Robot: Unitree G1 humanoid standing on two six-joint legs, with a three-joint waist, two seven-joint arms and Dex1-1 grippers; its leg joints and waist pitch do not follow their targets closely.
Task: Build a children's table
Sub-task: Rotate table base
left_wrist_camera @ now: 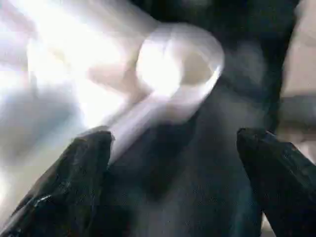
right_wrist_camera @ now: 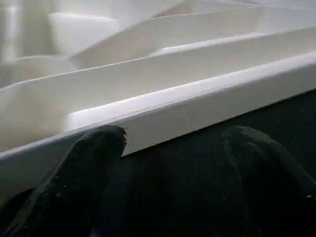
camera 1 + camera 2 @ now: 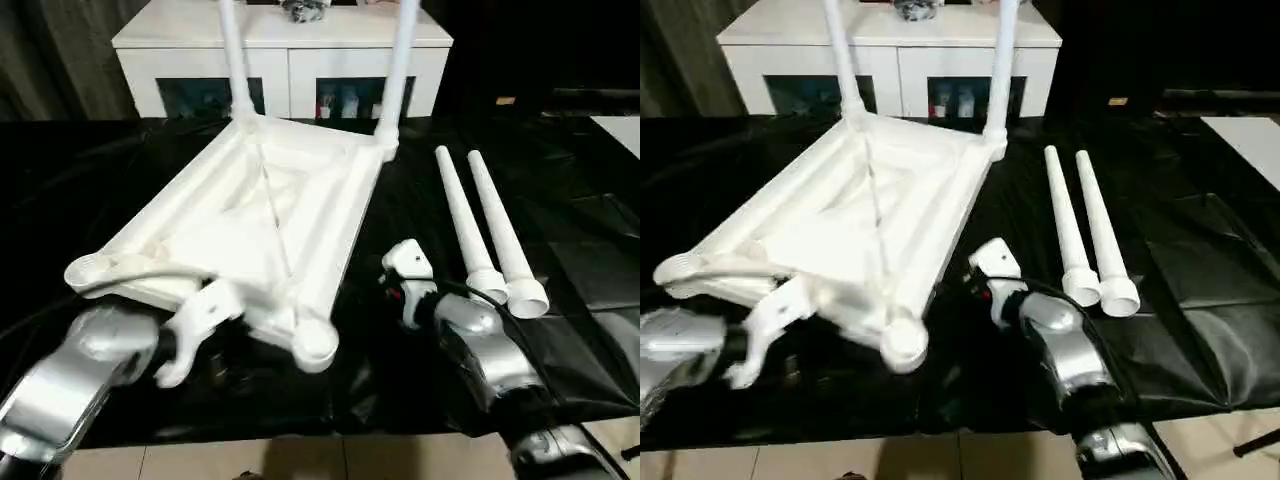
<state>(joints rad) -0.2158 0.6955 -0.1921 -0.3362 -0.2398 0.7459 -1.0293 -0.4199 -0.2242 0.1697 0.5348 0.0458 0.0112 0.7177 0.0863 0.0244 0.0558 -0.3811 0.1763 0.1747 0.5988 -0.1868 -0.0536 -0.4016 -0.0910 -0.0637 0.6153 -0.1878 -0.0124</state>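
The children's table top (image 3: 260, 215) lies upside down on the black sheet, ribs showing. Two legs (image 3: 232, 50) (image 3: 398, 60) stand in its far corner sockets. Two loose legs (image 3: 462, 215) (image 3: 505, 235) lie side by side to the right. My left gripper (image 3: 215, 345) is at the top's near edge, between its two near sockets. In the left wrist view its fingers (image 1: 74, 177) stand open with the round corner socket (image 1: 180, 69) just ahead. My right gripper (image 3: 400, 290) is open beside the top's right rim (image 2: 197, 103), which crosses close in front of its fingers (image 2: 98, 148).
A white cabinet (image 3: 285, 60) with dark glass doors stands behind the table top. The black sheet (image 3: 590, 260) covers the work area, and pale floor tiles (image 3: 300, 460) show at the front edge. A flat white board (image 3: 622, 130) lies at the far right.
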